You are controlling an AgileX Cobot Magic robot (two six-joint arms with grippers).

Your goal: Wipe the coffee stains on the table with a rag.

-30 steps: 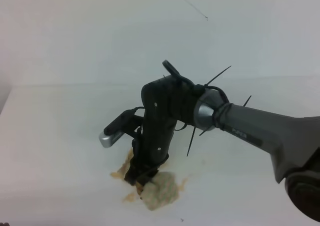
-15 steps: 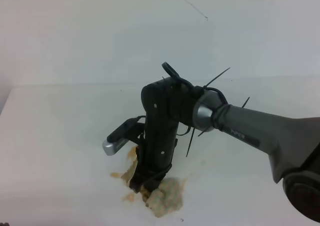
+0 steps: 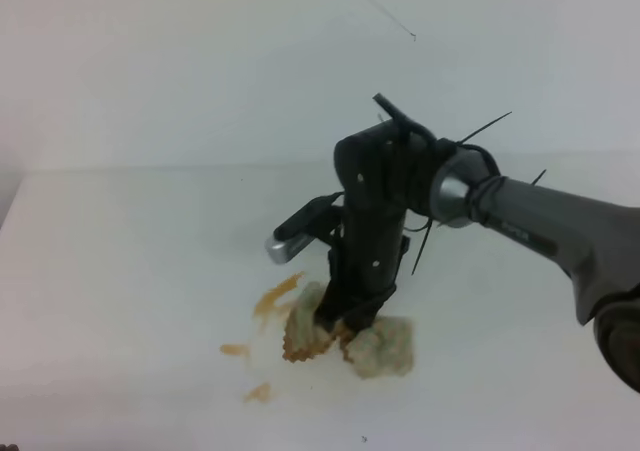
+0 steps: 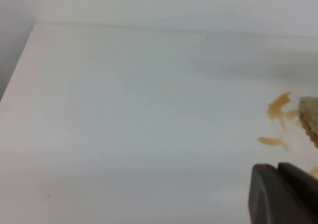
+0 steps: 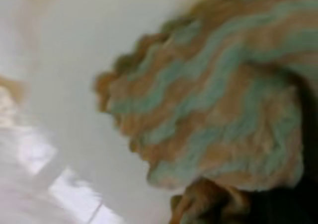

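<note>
We see a bunched, woven, scallop-edged rag (image 3: 350, 339) pinched in our right claw (image 3: 340, 328), pressed on the smooth white worktop (image 3: 120, 271); orange-brown coffee stains (image 3: 270, 301) lie left of it.

Stained bunched rag (image 3: 375, 343) on white table (image 3: 120, 271) beside orange-brown coffee stains (image 3: 272, 299)

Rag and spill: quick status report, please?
Right gripper shut on rag, pressed to table. Coffee stains remain left of rag. Left gripper idle, fingers unclear. Nothing in the way.
</note>
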